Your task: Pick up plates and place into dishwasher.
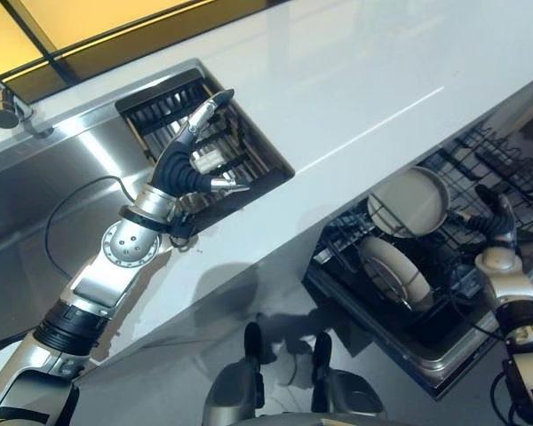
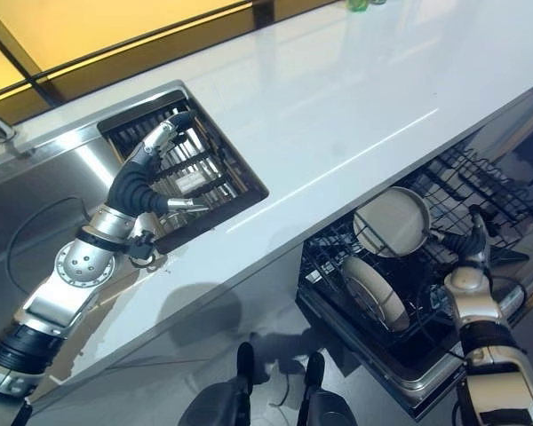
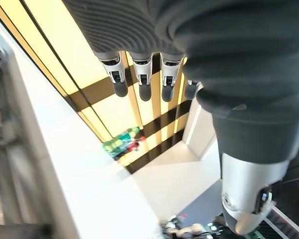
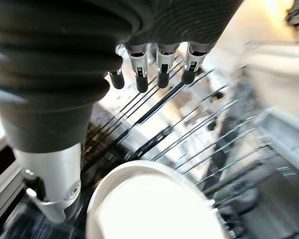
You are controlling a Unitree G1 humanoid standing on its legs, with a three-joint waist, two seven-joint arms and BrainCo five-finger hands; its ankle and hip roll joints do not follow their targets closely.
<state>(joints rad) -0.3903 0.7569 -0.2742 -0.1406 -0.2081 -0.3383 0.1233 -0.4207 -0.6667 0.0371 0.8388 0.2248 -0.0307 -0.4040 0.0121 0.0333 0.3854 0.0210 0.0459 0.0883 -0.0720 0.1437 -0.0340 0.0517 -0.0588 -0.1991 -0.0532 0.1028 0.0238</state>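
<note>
Two white plates stand on edge in the open dishwasher's lower rack (image 1: 506, 169): one further back (image 1: 410, 201) and one nearer the front (image 1: 395, 271). My right hand (image 1: 499, 232) hovers just right of them over the rack, fingers straight and holding nothing. In the right wrist view, a plate's white rim (image 4: 149, 204) shows beyond its fingers (image 4: 162, 74). My left hand (image 1: 191, 164) is raised over the dark dish rack (image 1: 253, 164) set in the sink, fingers spread and open, nothing in it. In the left wrist view, its fingers (image 3: 142, 82) point out over the counter towards the yellow windows.
A white countertop (image 1: 382, 80) runs between the sink and the dishwasher. The steel sink basin (image 1: 35, 195) lies at the left with a faucet (image 1: 4, 102) at its far corner. The dishwasher door and rack jut out below the counter's edge.
</note>
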